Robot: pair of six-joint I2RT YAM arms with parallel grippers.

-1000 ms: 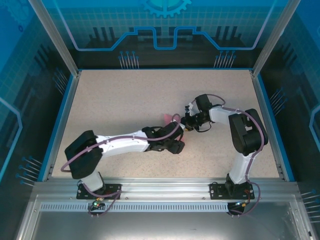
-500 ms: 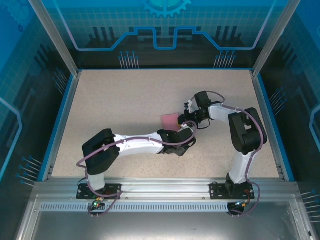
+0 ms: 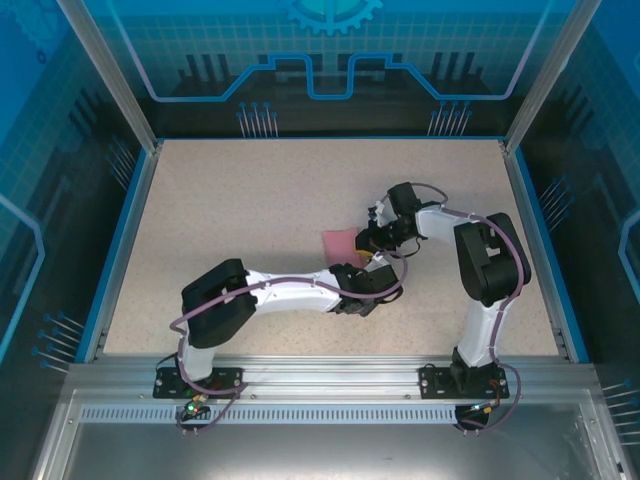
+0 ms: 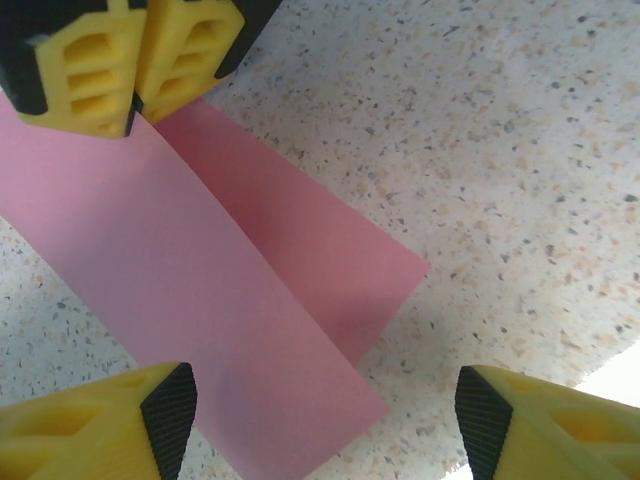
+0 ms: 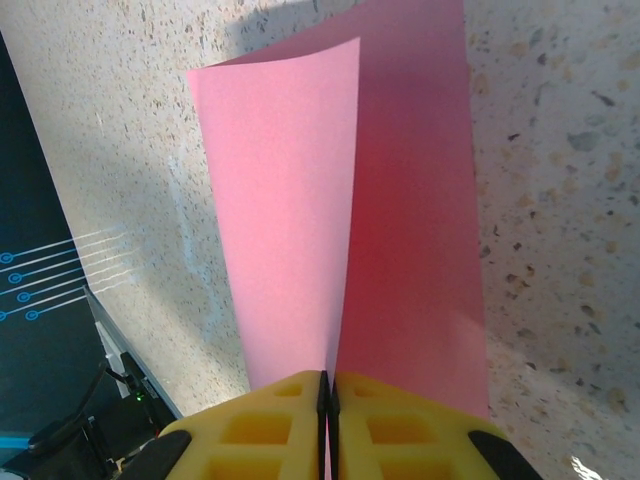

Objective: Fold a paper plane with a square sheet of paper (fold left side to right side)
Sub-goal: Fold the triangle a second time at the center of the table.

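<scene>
The square sheet of paper (image 3: 339, 243) is pink-red and doubled over on itself near the table's middle. In the left wrist view it (image 4: 200, 270) shows as two overlapping layers lying on the speckled table. My right gripper (image 3: 372, 244) is shut on it at its right end; its yellow fingers (image 4: 110, 60) pinch only the upper layer's edge. In the right wrist view the jaws (image 5: 329, 400) meet with the two flaps (image 5: 400, 200) spreading away from them. My left gripper (image 3: 365, 287) hovers open just near of the paper, its fingertips (image 4: 165, 415) straddling the fold's near corner without touching it.
The speckled table (image 3: 250, 190) has a blue rim (image 3: 118, 250) on the left and another on the right. Both arms crowd the middle right. A dark wall with blue lines (image 5: 40, 300) lies at the table's edge in the right wrist view.
My left arm has swung right, turning its gripper with the fingertips still just near of the right one, and its jaws have opened wider. The right gripper stays shut on the paper, barely moved.
</scene>
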